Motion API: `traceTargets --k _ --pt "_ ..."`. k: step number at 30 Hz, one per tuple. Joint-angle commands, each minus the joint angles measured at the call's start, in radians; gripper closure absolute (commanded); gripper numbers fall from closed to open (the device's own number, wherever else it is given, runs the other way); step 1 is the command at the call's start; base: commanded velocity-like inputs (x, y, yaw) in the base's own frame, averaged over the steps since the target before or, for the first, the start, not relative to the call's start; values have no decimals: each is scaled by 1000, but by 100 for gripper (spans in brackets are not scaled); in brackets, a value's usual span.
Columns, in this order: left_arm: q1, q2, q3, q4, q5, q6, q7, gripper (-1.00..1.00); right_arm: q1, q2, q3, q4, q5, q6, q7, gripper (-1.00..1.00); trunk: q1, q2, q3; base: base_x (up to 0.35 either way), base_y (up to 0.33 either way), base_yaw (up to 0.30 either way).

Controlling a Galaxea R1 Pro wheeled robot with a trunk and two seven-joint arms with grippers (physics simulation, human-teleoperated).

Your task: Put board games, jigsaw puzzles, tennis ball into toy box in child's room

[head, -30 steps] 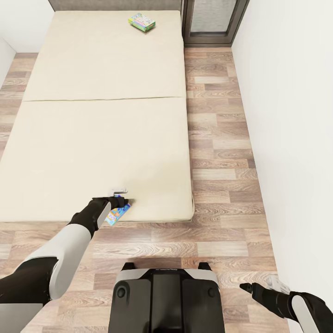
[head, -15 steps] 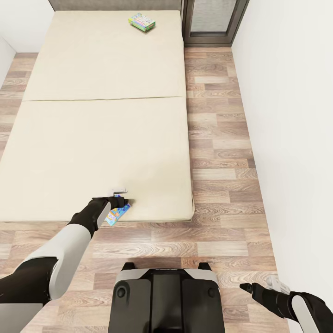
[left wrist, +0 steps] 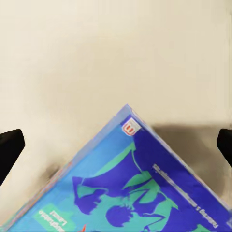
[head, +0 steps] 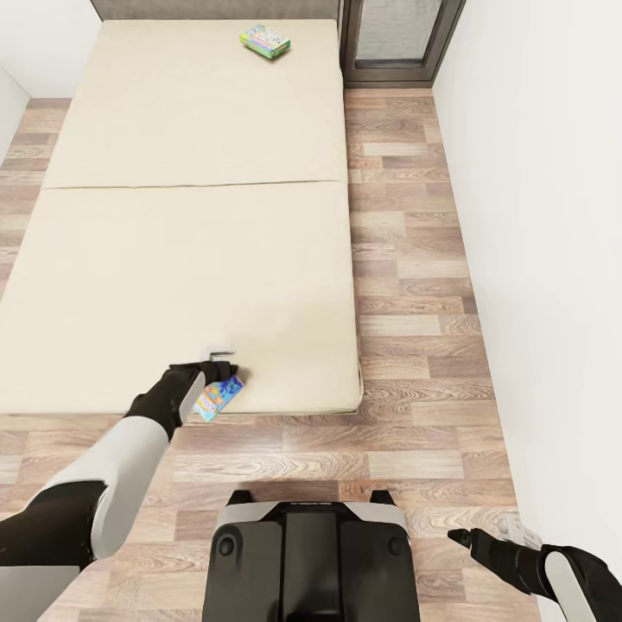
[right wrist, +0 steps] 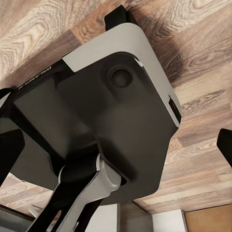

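at bed [head: 173,259] edge, left gripper [head: 226,370] spread w/ blue board game [head: 218,398] btwn fingers; right gripper [head: 462,537] spread.

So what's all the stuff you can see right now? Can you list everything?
Blue board game: one, blue with green print, at the near edge of the bed, between the left gripper's fingers.
Second board game: one, green, yellow and pink, far end of the bed by the headboard.
Bed: one, beige mattress, ahead of the robot.
Floor: wood planks, right of the bed and under the robot.
Window: one, dark frame, far right corner.
Wall: white, on the right.
Robot base: black and grey, at the bottom.
Left gripper: open over the blue game.
Right gripper: open, low on the right, empty.
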Motion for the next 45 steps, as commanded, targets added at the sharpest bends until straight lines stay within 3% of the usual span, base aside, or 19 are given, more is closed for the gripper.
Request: traceTargets --k 1,8,19,27,36,39,45 --pt "0 0 4 -11 -3 7 -1 -100 0 0 -2 -1 6 5 8 -100 1 -1 -1 0 0 0" --pt "0 3 9 -57 -2 12 2 -100 -1 0 -2 -1 6 5 8 -100 1 -1 -1 0 0 0" --pt "0 33 14 -99 4 16 0 -100 -1 0 -2 -1 6 5 8 -100 1 -1 -1 0 0 0" --pt "0 64 65 -145 10 62 -10 -100 -1 -1 -2 0 7 5 8 -100 1 -1 -1 0 0 0" --pt "1 138 162 -202 18 159 -55 -100 0 -20 -2 6 5 4 8 -100 1 -1 -1 0 0 0" --pt "1 162 181 -208 17 185 -109 -100 0 -24 -2 9 5 4 8 -100 1 -1 -1 0 0 0" --pt "3 250 199 -214 18 240 -291 -100 0 -26 -2 12 5 4 9 -100 1 -1 -1 0 0 0"
